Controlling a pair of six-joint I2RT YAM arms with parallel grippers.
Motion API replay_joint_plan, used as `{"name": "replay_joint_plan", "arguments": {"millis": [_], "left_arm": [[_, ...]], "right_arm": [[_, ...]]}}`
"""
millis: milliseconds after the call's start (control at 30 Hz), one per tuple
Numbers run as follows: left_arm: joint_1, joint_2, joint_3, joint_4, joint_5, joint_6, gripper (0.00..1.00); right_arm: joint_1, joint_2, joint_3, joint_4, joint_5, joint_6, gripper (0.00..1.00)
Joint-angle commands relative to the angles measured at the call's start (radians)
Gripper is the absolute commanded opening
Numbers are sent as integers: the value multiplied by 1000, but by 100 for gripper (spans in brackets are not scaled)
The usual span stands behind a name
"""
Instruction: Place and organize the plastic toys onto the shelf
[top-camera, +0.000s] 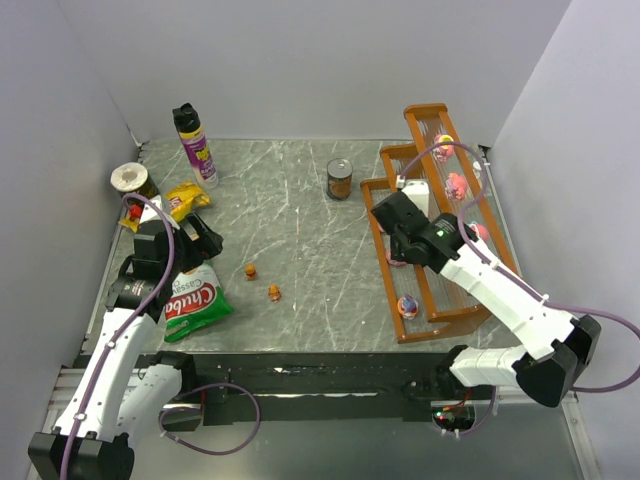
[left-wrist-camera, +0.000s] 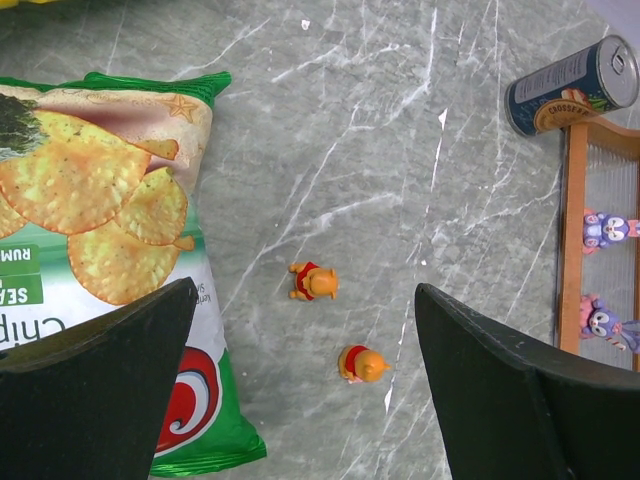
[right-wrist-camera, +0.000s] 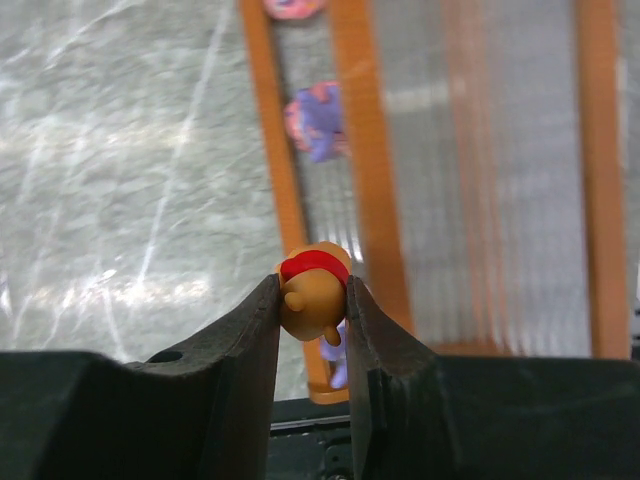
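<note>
Two toys lie loose on the grey marbled table (top-camera: 300, 215): an orange bear figurine (left-wrist-camera: 313, 282) and a second bear (left-wrist-camera: 362, 364) just beside it. Above them hangs the left gripper (top-camera: 206, 242), its jaws wide apart, next to a green chips bag (top-camera: 195, 300). The right gripper (right-wrist-camera: 312, 305) is clamped on a third bear (right-wrist-camera: 314, 288), orange with a red shirt, over the front rim of the orange-brown shelf (top-camera: 440, 325). A pink figurine (top-camera: 457, 184) sits on an upper tier of the shelf and a purple figurine (top-camera: 407, 305) on the lowest tier.
</note>
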Motion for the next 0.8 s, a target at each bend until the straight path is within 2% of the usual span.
{"name": "replay_joint_plan", "arguments": {"millis": [0, 433, 767], "left_arm": [[6, -14, 8, 43, 12, 11, 96], [6, -9, 10, 44, 21, 12, 96], [6, 0, 8, 47, 33, 14, 96]], "right_arm": [[-53, -41, -35, -71, 99, 63, 0], [-94, -61, -70, -134, 191, 155, 0], [-100, -99, -118, -135, 184, 215, 1]]}}
